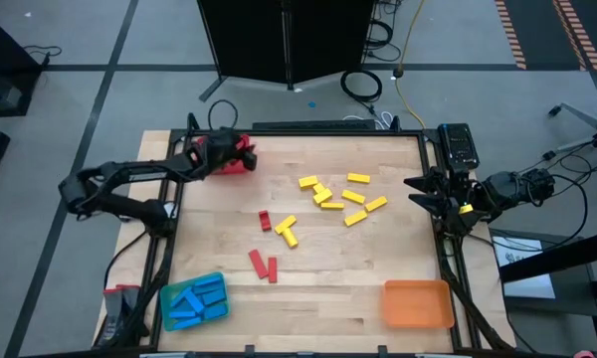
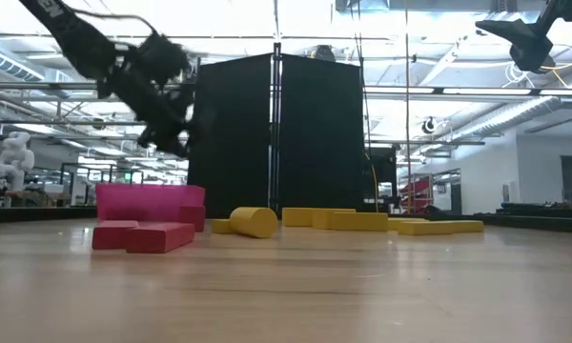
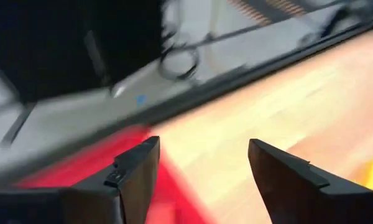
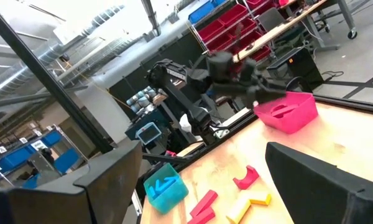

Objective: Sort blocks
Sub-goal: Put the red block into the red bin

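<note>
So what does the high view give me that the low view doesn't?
Only the high view shows the blue tray with blue blocks in it, the empty orange tray and the loose red blocks' layout. Only the low view shows how high the left gripper hangs above the red tray. Both show the red tray, the yellow blocks and loose red blocks.

the table (image 1: 308, 224) is topped in pale wood with a smooth, lightly sheened finish, grain visible. the red (image 1: 263, 265), yellow (image 1: 338, 196) and blue blocks (image 1: 194, 298) look matt and smooth. the trays appear moulded plastic, the orange tray (image 1: 417, 303) at five o'clock faintly glossy.
</note>
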You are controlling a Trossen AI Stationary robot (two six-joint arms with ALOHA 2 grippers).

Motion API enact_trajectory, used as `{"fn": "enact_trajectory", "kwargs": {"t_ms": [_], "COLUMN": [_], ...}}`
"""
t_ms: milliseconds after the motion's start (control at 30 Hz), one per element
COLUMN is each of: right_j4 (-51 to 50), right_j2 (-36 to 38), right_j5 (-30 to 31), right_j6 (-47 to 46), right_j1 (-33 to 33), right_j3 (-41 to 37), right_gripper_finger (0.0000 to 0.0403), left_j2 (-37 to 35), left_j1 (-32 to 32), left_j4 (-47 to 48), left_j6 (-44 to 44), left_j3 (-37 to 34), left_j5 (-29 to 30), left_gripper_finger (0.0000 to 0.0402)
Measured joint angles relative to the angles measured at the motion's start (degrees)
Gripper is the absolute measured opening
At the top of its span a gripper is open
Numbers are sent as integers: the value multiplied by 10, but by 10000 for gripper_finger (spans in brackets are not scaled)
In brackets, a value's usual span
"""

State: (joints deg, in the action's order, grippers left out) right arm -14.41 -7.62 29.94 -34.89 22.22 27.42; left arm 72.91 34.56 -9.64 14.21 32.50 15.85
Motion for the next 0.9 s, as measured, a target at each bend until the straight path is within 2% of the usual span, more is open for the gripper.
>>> {"fn": "enact_trajectory", "kwargs": {"t_ms": [100, 167, 267, 333, 433, 533, 733, 800, 900], "right_j4": [0, -1, -1, -3, -3, -3, -4, -4, -4], "right_j2": [0, 0, 0, 0, 0, 0, 0, 0, 0], "right_j5": [0, 0, 0, 0, 0, 0, 2, 2, 2], "right_j6": [2, 5, 15, 22, 31, 39, 45, 44, 43], "right_j1": [0, 0, 0, 0, 0, 0, 0, 0, 0], "right_j3": [0, 0, 0, 0, 0, 0, 0, 0, 0], "right_gripper_finger": [338, 338, 338, 338, 338, 338, 338, 338, 338], "left_j2": [-34, -56, -78, -82, -76, -52, 7, 25, 50], "left_j1": [-6, -12, -39, -66, -112, -151, -213, -224, -227], "left_j4": [1, 11, 86, 149, 220, 275, 286, 282, 291], "left_j6": [-39, -73, -186, -256, -316, -327, -367, -345, -248], "left_j3": [31, 51, 78, 87, 91, 91, 91, 91, 98], "left_j5": [-40, -95, -190, -227, -221, -202, -200, -194, -194], "left_gripper_finger": [253, 253, 251, 251, 251, 251, 251, 251, 251]}}
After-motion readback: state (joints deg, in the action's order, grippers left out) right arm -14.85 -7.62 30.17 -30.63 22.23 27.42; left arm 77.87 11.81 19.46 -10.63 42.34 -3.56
